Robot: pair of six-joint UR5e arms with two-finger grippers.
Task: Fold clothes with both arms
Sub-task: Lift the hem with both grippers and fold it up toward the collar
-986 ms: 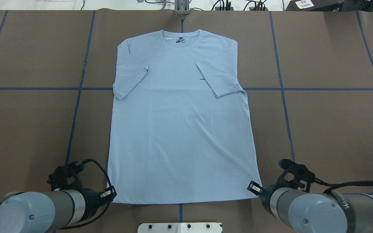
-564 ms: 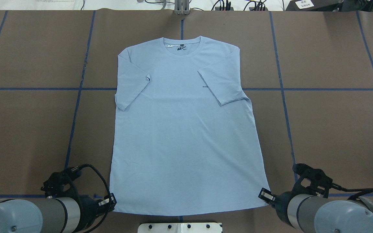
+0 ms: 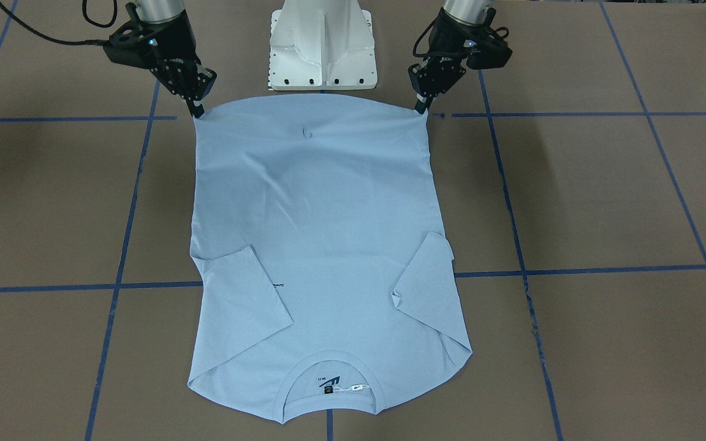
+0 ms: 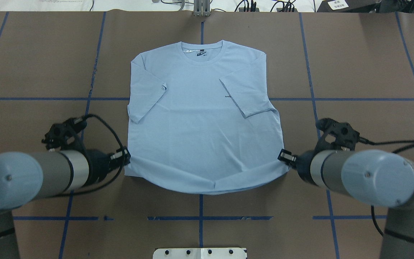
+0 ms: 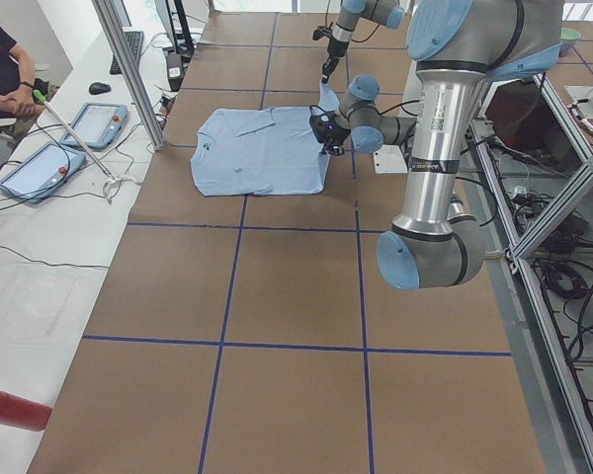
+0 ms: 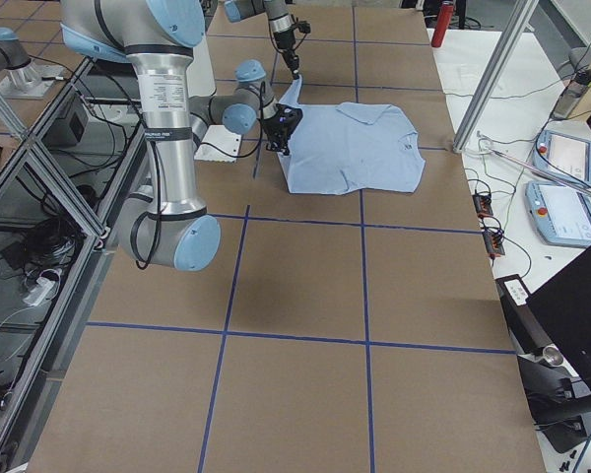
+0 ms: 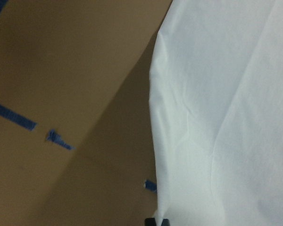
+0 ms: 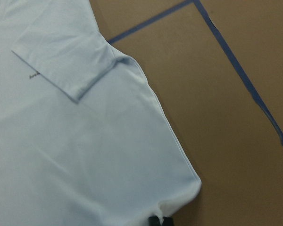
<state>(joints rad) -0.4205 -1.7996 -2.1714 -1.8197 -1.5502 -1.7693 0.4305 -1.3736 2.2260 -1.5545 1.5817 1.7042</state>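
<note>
Above the tabletop (image 4: 372,64), holds both hem corners of the light blue T-shirt (image 4: 199,126) lifted, one pinched in the left gripper (image 4: 125,157), one in the right gripper (image 4: 282,155).

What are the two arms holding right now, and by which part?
The T-shirt: the left tool pinches one bottom hem corner, the right tool the other corner.

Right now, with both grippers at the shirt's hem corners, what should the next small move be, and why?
Probably carry both corners together toward the collar. The left gripper and right gripper each pinch a hem corner of the T-shirt, the hem sags raised between them, and both sleeves lie folded inward, so a bottom-to-top fold seems due.
</note>
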